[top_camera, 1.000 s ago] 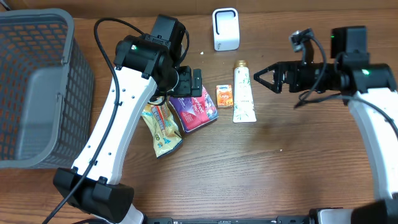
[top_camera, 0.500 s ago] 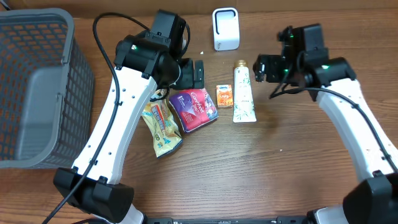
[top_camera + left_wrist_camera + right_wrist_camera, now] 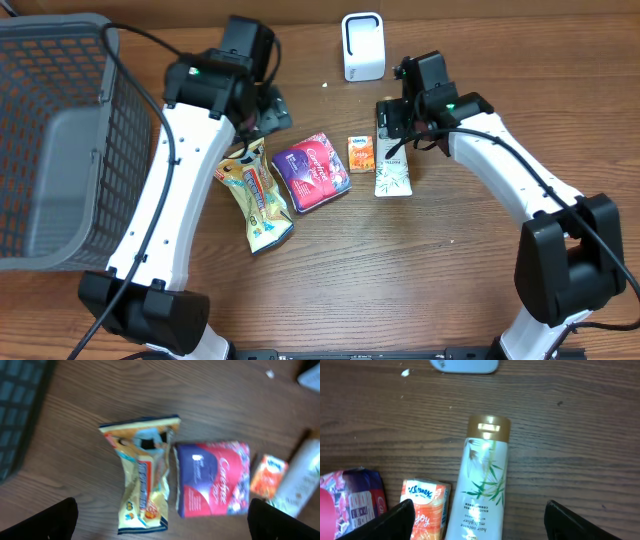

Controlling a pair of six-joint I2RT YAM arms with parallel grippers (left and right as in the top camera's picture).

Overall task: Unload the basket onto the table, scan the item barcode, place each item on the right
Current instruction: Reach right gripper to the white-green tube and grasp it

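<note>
1. Since a second ago: swung in from the right side of the table to hang over the cap end of the tube, in the case of the right gripper; drawn back up and to the left, off the purple pack, in the case of the left gripper; no shift to be seen among the goods themselves.
2. Right gripper: fingers spread wide, one on either side of the tube and clear of it in the wrist view; holding nothing; left gripper: even wider, empty, hovering above the snack bag and the purple pack.
3. Tube: lying flat on the table; gold cap pointing toward the white device at the back, probably the scanner; orange carton just beside it, between it and the purple pack; snack bag nearest the basket, though still apart from it.
4. Handling, as a judgement: probably light; soft, squeezable body; glossy skin, so likely to slip under a loose pinch; hard, stiff cap; thin crimped tail, poor to grip.
5. Best taken across the body just below the cap, where probably firmest; closed gently, to avoid crushing it; no barcode visible on the upper face, so possibly underneath, and likely needing a turn toward the white device.
</note>
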